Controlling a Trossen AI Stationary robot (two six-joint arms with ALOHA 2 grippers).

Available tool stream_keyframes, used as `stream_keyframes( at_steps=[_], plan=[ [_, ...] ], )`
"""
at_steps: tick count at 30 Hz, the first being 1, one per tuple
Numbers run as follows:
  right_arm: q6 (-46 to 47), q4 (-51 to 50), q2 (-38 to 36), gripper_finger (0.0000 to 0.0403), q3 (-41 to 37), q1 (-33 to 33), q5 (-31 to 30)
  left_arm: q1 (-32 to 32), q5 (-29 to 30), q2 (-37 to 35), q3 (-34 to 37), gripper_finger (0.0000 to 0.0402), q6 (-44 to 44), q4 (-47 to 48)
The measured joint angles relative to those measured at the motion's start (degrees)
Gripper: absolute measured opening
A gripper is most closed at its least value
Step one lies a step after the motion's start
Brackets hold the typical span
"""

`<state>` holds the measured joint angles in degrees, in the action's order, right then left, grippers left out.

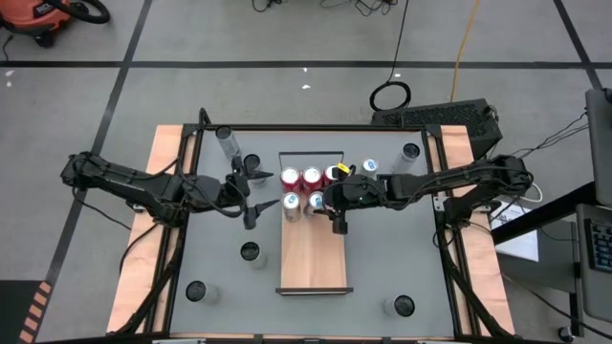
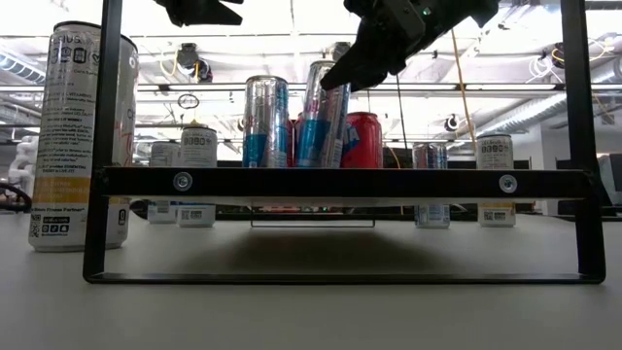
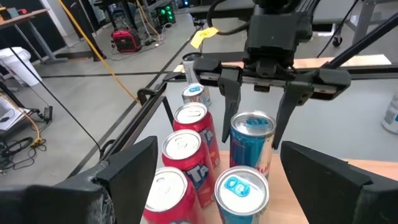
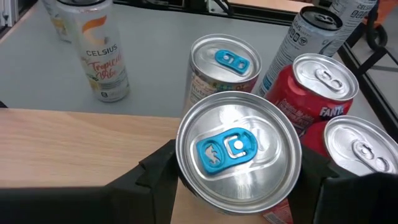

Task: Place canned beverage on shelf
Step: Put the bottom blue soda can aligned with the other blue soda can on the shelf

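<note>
Right gripper point(image 4: 233, 177) has its fingers either side of a blue-tab silver can point(image 4: 236, 155) on the shelf point(image 1: 313, 253); looks gripped, tho contact isn't clear. Just beyond stand another silver can point(image 4: 225, 62) & red cans point(image 4: 320, 93). Left gripper point(image 1: 251, 196) hovers beside the shelf over the worktop point(image 1: 402, 248), fingers wide, empty.

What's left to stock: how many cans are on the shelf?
5: three red cans at the shelf's railed end; two blue-tabbed cans beside them, one in the right gripper.
</note>
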<state>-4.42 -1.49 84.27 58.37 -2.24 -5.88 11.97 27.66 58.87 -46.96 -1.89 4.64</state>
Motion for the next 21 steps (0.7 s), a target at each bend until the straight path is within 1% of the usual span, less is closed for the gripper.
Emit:
stream_keyframes(
  at_steps=[13, 21],
  plan=[
    [0.6, 0.4, 1.8, 0.0190, 0.0, 0.0, 0.0, 0.0, 0.0, 0.0, 0.0, 0.0338, 0.1, 1.3],
    [0.7, 0.4, 1.8, 0.0206, 0.0, 0.0, 0.0, 0.0, -0.2, 0.0, 0.0, 0.0338, 0.1, 1.9]
  ],
)
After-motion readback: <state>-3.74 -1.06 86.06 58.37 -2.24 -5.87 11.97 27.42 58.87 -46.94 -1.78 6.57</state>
